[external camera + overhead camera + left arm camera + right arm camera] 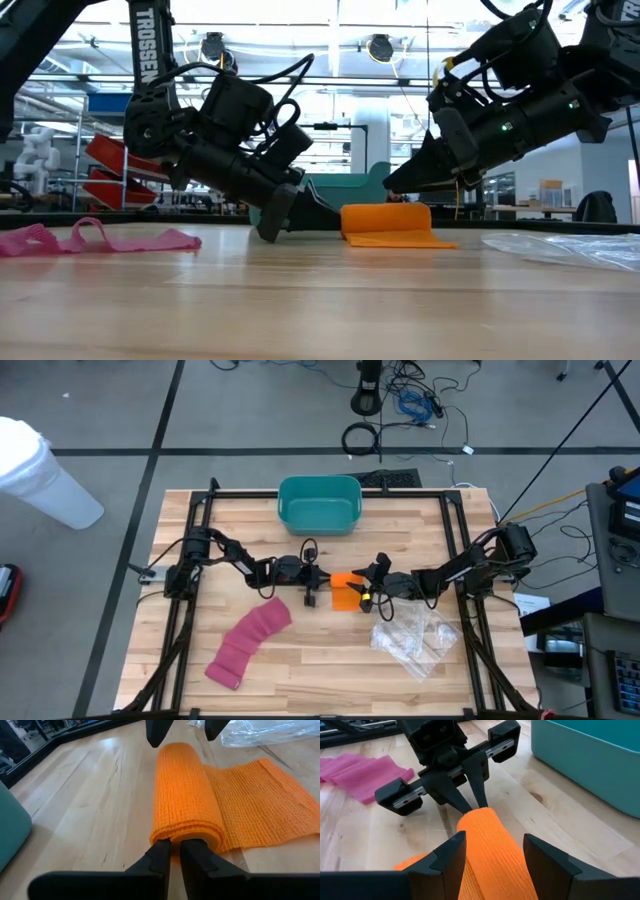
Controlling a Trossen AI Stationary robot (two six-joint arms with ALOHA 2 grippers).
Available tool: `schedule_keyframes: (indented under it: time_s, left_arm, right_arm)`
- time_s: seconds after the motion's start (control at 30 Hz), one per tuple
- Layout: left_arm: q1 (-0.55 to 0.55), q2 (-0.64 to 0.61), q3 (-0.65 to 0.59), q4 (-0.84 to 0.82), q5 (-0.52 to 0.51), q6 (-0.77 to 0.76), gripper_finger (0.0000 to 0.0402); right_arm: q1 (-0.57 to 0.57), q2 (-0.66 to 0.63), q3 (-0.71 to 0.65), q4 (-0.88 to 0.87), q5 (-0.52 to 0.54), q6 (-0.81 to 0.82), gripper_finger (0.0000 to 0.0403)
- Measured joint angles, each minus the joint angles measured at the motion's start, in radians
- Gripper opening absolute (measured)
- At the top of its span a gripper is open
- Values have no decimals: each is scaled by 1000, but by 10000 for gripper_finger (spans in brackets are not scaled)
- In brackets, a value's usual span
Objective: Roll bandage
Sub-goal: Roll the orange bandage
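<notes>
- The orange bandage [347, 592] lies half rolled in the middle of the table [320, 670].
- The left tool [175, 851] pinches one end of the roll.
- The right tool [492, 851] stands open around the other end.
- Next, the roll probably needs turning over the flat part, staying tight.

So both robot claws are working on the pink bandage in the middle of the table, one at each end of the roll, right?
Not quite: the half-rolled bandage between them is orange, not pink. In the high view the orange bandage lies mid-table, with the left gripper at one end of its roll and the right gripper at the other. The pink bandage lies apart, unrolled and untouched.
</notes>
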Motion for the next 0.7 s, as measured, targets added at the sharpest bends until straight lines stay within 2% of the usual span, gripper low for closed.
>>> schedule_keyframes:
  time_s: [0.37,0.5,0.7]
  left_arm:
    - [0,0,-1,3,-2,-8,80]
    - [1,1,-1,4,-4,-8,82]
    - [1,2,-2,15,-4,10,82]
  right_arm:
    - [-52,0,0,50,-3,0,176]
    - [-67,4,0,51,-29,0,143]
    - [-81,45,0,53,-57,-14,62]
